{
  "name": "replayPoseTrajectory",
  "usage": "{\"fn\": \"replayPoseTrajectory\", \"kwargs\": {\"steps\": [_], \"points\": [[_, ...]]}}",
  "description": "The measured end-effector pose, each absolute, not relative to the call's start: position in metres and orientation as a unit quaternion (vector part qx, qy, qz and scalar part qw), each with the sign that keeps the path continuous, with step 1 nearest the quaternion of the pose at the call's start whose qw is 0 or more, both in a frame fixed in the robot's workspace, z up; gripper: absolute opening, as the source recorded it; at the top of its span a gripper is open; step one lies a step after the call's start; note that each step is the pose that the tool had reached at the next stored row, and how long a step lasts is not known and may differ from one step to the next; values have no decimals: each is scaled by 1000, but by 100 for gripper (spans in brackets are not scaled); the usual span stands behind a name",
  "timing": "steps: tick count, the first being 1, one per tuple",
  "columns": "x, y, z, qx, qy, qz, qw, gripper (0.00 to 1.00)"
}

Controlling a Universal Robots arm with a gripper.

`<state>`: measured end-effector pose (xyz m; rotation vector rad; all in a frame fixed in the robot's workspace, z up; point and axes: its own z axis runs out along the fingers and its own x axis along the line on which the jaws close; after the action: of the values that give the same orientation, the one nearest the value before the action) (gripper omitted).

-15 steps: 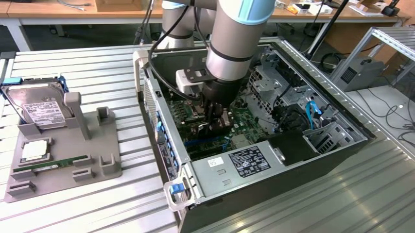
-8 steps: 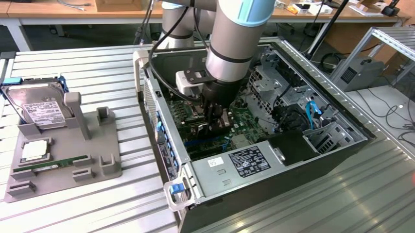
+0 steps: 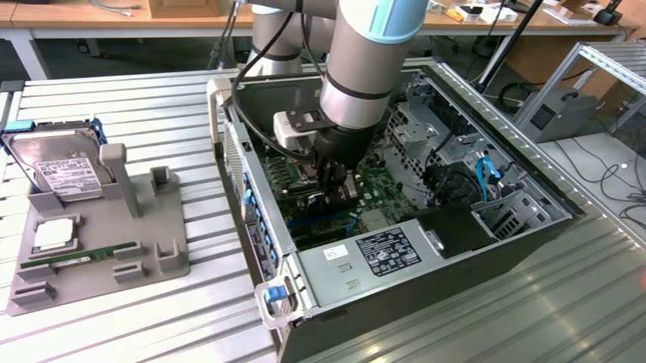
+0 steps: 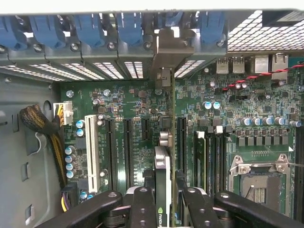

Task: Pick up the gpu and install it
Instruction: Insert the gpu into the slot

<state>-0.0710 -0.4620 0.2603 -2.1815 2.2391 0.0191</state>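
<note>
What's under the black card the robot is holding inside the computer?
Under the gpu, held edge-on in the gripper, lies the green motherboard with its long black slots. The spot directly beneath the card is covered by the card itself.

Ribbed bare-metal bench top (image 3: 121, 333) fills the near area. Far side: wooden tables (image 3: 60, 19) on white legs with cardboard boxes (image 3: 187, 7), dark floor (image 3: 151, 53) beneath. Exterior view's right: aluminium extrusion frame (image 3: 606, 57), grey box (image 3: 565, 113), loose black cables (image 3: 616, 178). Even lighting.
</note>
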Motion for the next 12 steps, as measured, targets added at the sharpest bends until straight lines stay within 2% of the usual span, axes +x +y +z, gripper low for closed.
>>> {"fn": "replayPoseTrajectory", "kwargs": {"steps": [12], "points": [[-71,-462,258,-698,716,6,8,28]]}}
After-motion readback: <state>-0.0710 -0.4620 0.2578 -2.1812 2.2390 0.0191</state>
